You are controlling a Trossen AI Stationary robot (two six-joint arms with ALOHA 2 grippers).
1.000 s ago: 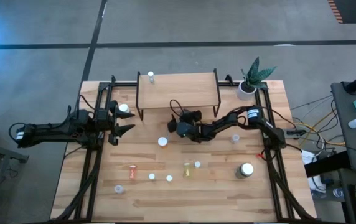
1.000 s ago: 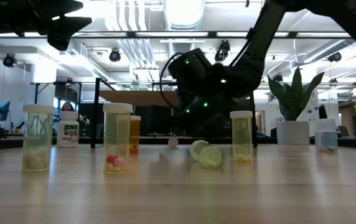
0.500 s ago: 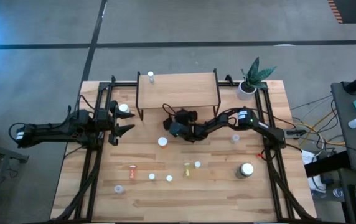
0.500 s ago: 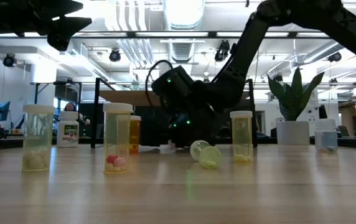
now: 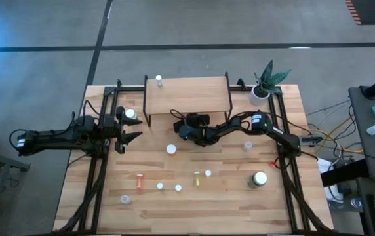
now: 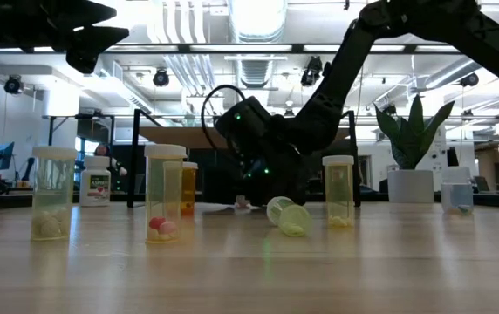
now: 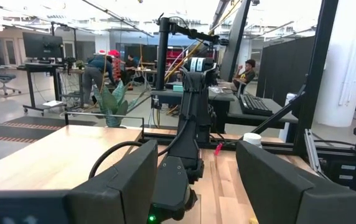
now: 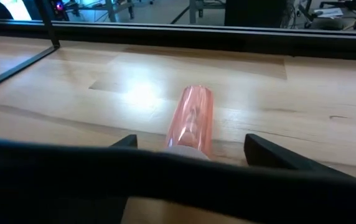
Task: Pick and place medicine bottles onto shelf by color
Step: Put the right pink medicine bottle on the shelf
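Pink, clear plastic: the pink bottle (image 8: 192,121) lies on its side on the table (image 5: 220,196) underneath the shelf (image 5: 187,94). It looks light, stiff and smooth, so it may roll. The right gripper (image 8: 190,152) stands open around its capped end, holding nothing yet; better to grip the body across its middle

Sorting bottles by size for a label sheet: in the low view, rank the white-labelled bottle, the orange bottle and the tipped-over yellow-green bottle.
As they look in the low view:
1. Orange bottle
2. White-labelled bottle
3. Tipped-over yellow-green bottle

The tipped one lies foreshortened, and distances from the camera differ, so true sizes stay unsure.
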